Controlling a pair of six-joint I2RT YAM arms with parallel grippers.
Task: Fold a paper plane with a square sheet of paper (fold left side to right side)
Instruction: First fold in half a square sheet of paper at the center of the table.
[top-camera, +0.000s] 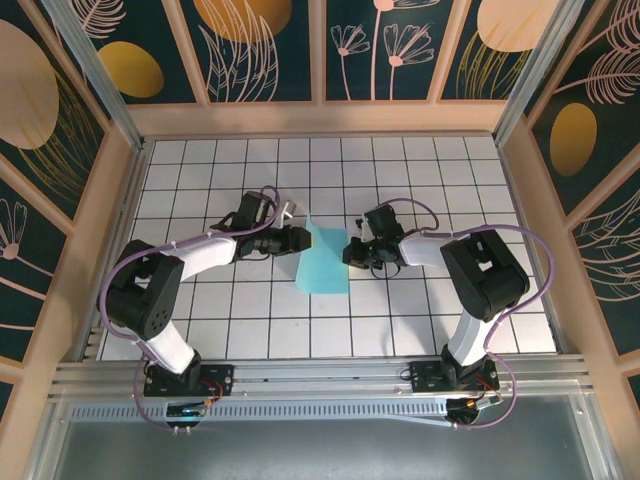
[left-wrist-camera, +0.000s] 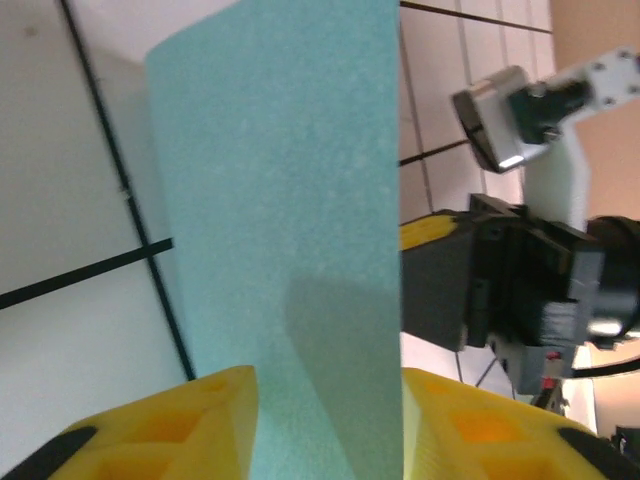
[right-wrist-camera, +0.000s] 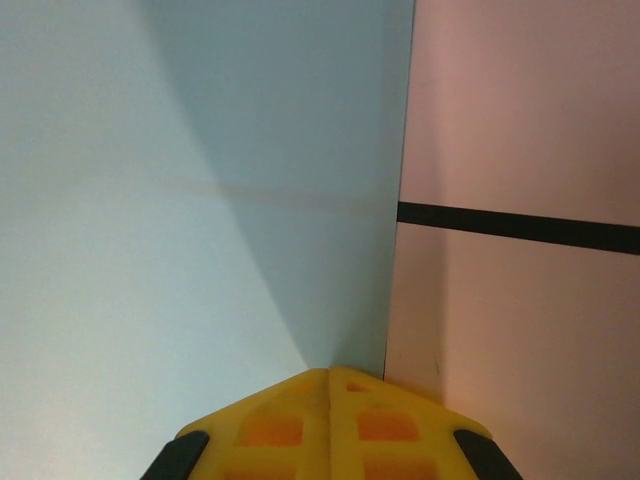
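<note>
1. Square sheet of paper passes between the left gripper's yellow fingers, which stand apart with nothing clamped.
2. Right gripper has its jaws pressed together, tips at the sheet's right edge.
3. Sheet lies mid-table on the gridded table, between both arms.

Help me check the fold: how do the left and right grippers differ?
The left gripper is open with the paper between its fingers; the right gripper is shut, fingertips together. The left gripper is at the paper's left edge, the right gripper at its right edge. Both have yellow fingers.
</note>
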